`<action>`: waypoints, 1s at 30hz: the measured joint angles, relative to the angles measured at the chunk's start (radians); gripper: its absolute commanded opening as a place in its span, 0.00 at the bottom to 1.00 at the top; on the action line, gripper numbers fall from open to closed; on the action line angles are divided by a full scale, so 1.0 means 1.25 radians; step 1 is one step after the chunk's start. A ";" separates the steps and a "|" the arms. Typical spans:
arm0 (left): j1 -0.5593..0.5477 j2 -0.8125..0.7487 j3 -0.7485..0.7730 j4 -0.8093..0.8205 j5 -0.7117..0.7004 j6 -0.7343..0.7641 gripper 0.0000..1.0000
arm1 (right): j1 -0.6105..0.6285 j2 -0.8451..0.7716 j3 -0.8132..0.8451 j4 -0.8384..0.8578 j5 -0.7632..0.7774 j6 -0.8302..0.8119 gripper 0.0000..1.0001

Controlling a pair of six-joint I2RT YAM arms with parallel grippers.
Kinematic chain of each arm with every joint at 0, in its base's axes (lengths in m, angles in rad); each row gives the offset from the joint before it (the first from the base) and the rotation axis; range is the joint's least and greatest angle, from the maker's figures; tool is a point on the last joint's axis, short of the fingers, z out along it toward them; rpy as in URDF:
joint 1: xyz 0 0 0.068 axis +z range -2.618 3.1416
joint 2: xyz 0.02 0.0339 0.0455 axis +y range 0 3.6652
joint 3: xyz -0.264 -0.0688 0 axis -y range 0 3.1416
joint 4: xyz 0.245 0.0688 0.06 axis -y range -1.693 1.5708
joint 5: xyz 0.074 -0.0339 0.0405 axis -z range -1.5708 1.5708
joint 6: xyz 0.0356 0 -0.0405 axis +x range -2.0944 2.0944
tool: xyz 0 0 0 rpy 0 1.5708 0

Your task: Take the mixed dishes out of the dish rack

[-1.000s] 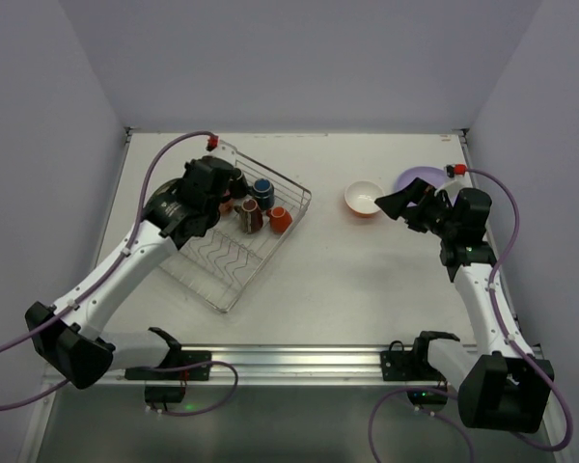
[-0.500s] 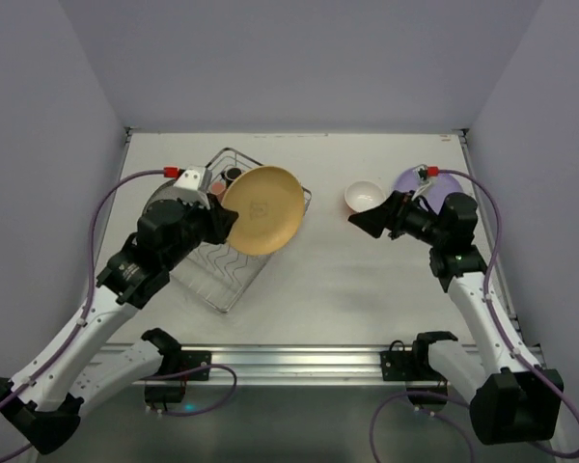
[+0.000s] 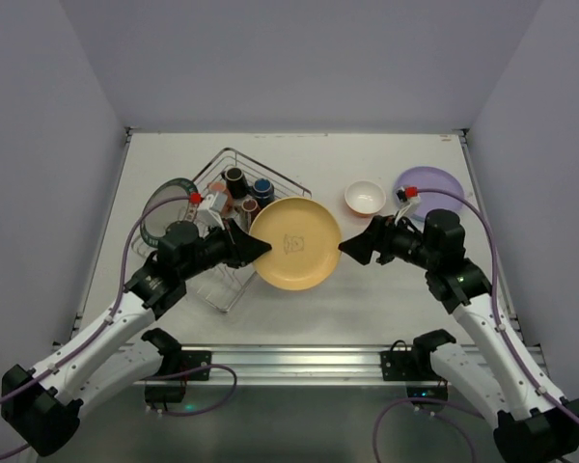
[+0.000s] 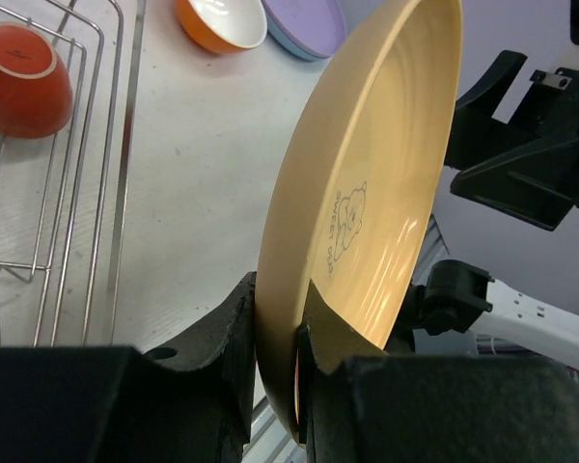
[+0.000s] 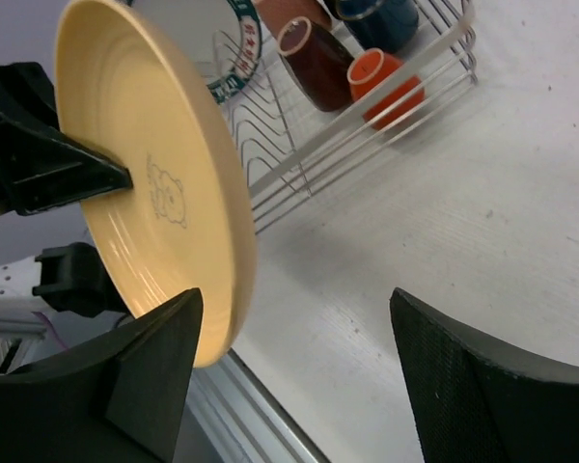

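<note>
My left gripper (image 3: 259, 249) is shut on the left rim of the yellow plate (image 3: 294, 244) and holds it roughly flat above the table, to the right of the dish rack (image 3: 288, 183). In the left wrist view the fingers (image 4: 227, 338) clamp the plate's rim (image 4: 367, 193). My right gripper (image 3: 352, 247) is open at the plate's right rim. In the right wrist view that rim (image 5: 154, 193) lies just inside the left finger of my right gripper (image 5: 294, 299). The rack holds black (image 3: 234, 177), blue-lined (image 3: 262, 187), brown (image 5: 309, 53) and orange (image 5: 381, 82) mugs and a pattern-rimmed plate (image 3: 159, 207).
An orange bowl (image 3: 365, 198), white inside, sits on the table right of the rack. A lavender plate (image 3: 429, 183) lies at the far right, with a blue plate edge under it in the left wrist view (image 4: 304, 24). The metal rail (image 3: 289, 362) runs along the near edge.
My left gripper has lifted the yellow plate out of the rack and carried it right and nearer. My right gripper has moved left up to the plate's rim.
</note>
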 measured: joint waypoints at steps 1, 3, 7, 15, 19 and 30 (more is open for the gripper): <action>0.000 0.000 -0.008 0.016 0.008 -0.013 0.00 | 0.013 0.002 0.007 -0.025 0.029 -0.006 0.72; 0.000 0.000 -0.018 0.031 0.015 -0.025 0.00 | 0.045 0.007 0.024 -0.070 0.085 -0.016 0.70; -0.001 0.002 -0.026 0.042 0.020 -0.040 0.00 | 0.124 0.037 0.067 -0.122 0.180 -0.025 0.61; -0.004 0.015 -0.028 0.058 0.020 -0.044 0.00 | 0.206 0.081 0.113 -0.161 0.310 -0.020 0.44; -0.004 0.020 -0.028 0.060 0.018 -0.048 0.00 | 0.220 0.103 0.132 -0.164 0.334 -0.010 0.37; -0.004 0.036 -0.039 0.061 0.021 -0.047 0.00 | 0.227 0.160 0.154 -0.141 0.326 0.002 0.00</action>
